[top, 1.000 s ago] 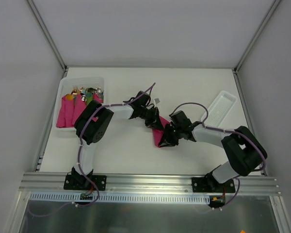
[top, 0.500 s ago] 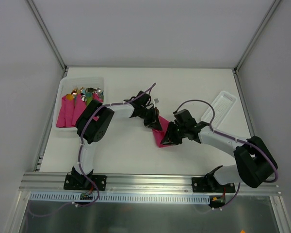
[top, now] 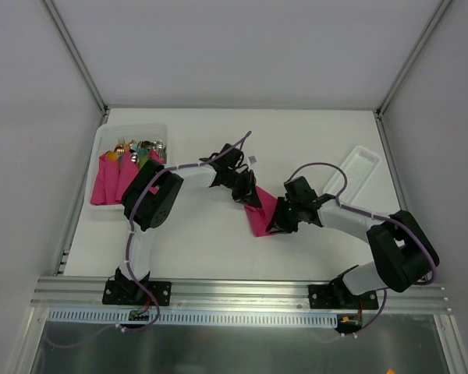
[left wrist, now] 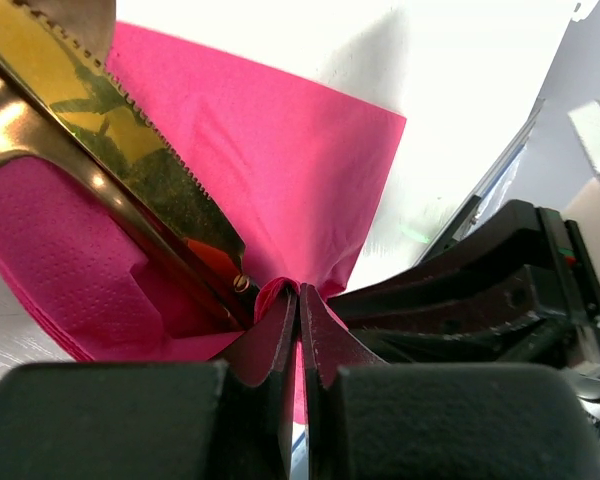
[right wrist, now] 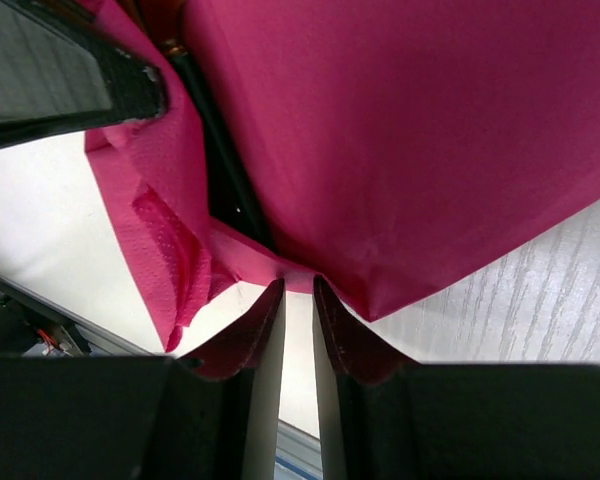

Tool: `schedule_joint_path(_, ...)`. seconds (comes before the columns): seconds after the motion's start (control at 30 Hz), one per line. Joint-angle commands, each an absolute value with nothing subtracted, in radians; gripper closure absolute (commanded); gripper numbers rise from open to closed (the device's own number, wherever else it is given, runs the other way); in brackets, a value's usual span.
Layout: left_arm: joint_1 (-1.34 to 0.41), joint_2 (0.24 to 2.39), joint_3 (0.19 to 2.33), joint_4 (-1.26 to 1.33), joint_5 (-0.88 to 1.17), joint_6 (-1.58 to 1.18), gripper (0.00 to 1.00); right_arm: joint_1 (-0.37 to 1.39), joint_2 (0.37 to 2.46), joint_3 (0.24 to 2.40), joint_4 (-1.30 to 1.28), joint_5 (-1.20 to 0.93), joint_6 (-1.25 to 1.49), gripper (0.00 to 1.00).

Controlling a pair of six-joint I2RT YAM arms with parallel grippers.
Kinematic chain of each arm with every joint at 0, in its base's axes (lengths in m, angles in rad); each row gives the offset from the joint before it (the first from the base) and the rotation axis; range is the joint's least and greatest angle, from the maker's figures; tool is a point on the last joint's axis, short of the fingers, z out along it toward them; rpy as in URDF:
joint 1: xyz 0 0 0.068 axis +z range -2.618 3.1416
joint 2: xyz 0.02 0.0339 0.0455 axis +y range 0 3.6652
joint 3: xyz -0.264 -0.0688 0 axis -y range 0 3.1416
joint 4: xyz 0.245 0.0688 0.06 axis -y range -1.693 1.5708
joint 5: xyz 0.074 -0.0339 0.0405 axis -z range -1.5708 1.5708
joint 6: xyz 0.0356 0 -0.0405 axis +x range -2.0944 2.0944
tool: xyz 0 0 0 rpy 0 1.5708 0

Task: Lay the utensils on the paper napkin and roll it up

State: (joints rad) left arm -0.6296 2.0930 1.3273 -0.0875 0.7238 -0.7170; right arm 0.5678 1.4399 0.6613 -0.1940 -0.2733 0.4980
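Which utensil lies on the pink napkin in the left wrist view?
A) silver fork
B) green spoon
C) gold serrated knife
C: a gold knife with a toothed blade edge lies across the paper napkin, just ahead of the left gripper, which is shut on the napkin's edge.

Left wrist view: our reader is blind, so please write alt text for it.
The left gripper is shut on a raised fold of the pink paper napkin. A gold serrated knife lies on the napkin at upper left, with white table beyond.
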Motion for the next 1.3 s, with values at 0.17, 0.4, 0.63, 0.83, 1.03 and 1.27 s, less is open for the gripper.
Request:
schedule_joint_path(0.17,-0.646,2.057,1.376,-0.094,0.68,-0.716,1.0,0.564,1.482,0.667,-0.184,-0.275,0.469,0.8)
schedule_joint_path(0.4,-0.652,2.072,1.396,-0.084,0.661,-0.738,1.0,0.563,1.489,0.663,-0.183,-0.281,0.463,0.82)
schedule_joint_path(0.63,-0.658,2.092,1.407,-0.066,0.629,-0.741,1.0,0.565,1.494,0.667,-0.181,-0.29,0.462,0.82)
schedule_joint_path(0.83,-0.673,2.115,1.414,-0.064,0.626,-0.736,1.0,0.565,1.494,0.661,-0.176,-0.293,0.46,0.83)
schedule_joint_path(1.03,-0.684,2.134,1.428,-0.06,0.601,-0.733,1.0,0.566,1.497,0.658,-0.166,-0.299,0.463,0.83)
schedule_joint_path(1.27,-0.686,2.16,1.436,-0.06,0.571,-0.73,1.0,0.572,1.488,0.65,-0.161,-0.301,0.465,0.84)
